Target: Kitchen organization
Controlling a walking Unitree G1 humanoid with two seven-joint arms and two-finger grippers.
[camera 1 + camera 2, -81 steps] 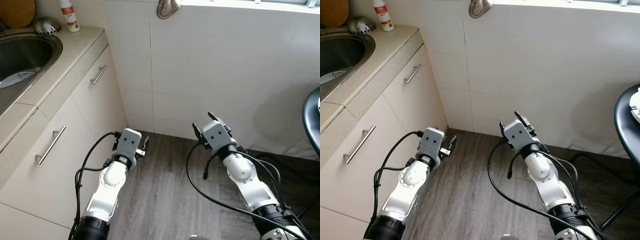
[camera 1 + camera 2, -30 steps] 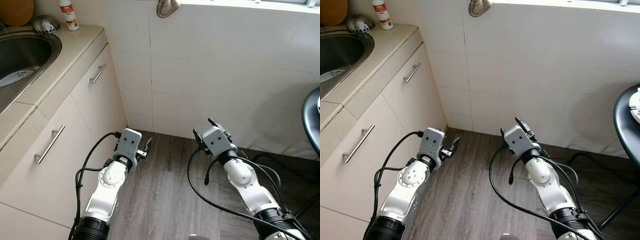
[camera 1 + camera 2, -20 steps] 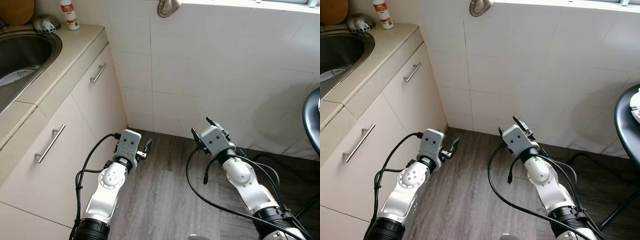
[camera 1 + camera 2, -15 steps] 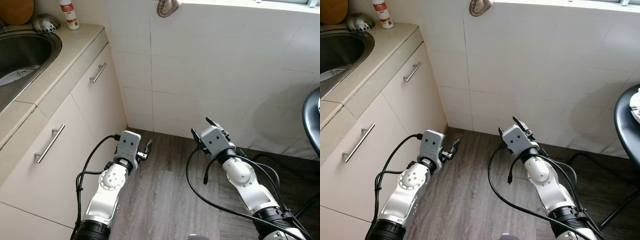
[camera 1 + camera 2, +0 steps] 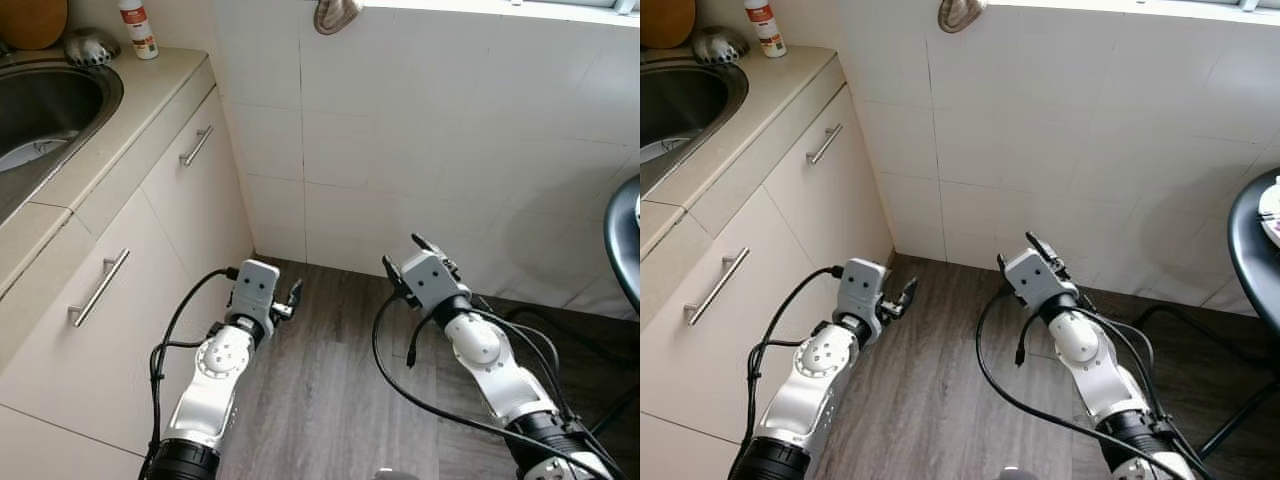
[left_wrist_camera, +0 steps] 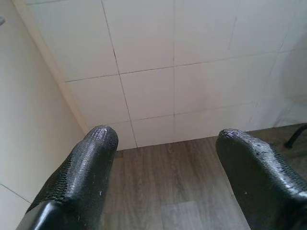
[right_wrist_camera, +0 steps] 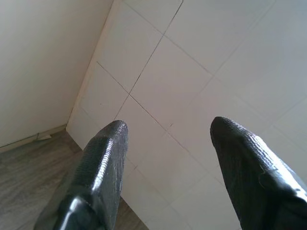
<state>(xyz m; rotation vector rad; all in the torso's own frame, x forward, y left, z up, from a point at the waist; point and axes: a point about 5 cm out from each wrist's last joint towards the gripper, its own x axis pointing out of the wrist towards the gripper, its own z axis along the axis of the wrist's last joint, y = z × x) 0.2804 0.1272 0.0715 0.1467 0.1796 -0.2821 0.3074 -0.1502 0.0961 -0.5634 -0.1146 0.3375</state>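
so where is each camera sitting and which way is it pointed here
Left eye view: on the head, facing forward and down at the sink, cabinet and tiled wall; both silver arms show.
Right eye view: same head, same scene from slightly to the right; left pincer and right pincer low over the wood floor.
Left wrist view: along its open fingers at the corner's floor and wall.
Right wrist view: along its open fingers at the wall.
Both wrist views share that tiled wall.

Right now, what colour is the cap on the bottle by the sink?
Red, on a white bottle with a red label, standing on the counter. Left eye view shows it best.
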